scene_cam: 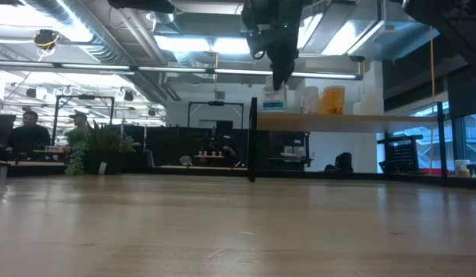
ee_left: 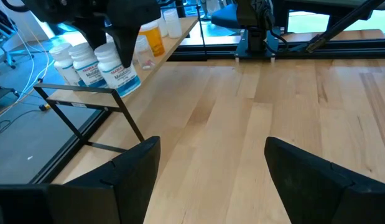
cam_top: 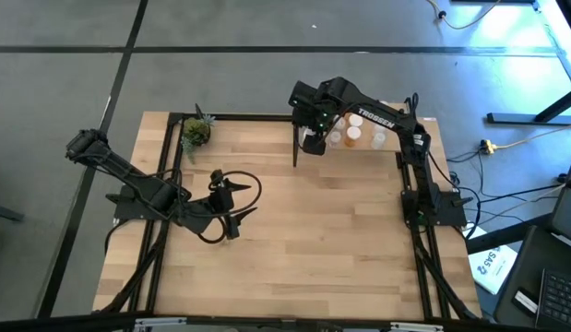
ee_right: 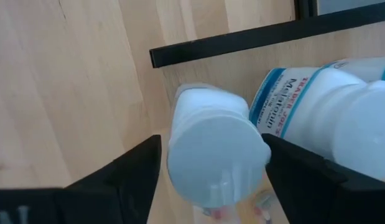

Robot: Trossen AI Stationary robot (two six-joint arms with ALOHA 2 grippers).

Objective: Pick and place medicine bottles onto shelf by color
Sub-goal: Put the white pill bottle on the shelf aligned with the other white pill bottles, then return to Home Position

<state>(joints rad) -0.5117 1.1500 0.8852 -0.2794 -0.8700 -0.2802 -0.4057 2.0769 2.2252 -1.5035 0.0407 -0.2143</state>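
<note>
The shelf [scene_cam: 361, 121] stands at the table's far right and carries several medicine bottles: white ones [ee_left: 77, 65], an orange one [scene_cam: 333, 100] and clear ones [ee_left: 170, 23]. My right gripper [ee_right: 213, 146] hangs over the shelf's left end, pointing down, open around a white bottle [ee_right: 214, 155] with a blue-and-white label [ee_left: 120, 76]. Another white bottle [ee_right: 329, 112] stands right beside it. My left gripper [ee_left: 211, 155] is open and empty, high over the table's left half [cam_top: 237, 198]. My right gripper is around the white bottle's upper part, one finger on each side at the cap [ee_right: 176, 155]. The fingers [ee_left: 124, 43] come from above, pointing down. The bottle is upright at the shelf's left corner; whether its base rests on the board, I cannot tell.
A small green potted plant [cam_top: 196, 132] stands at the table's far left corner. The shelf's black posts [cam_top: 295, 148] rise from the table. The wide wooden tabletop [cam_top: 313, 240] lies between the arms. People sit in the room beyond [scene_cam: 26, 131].
</note>
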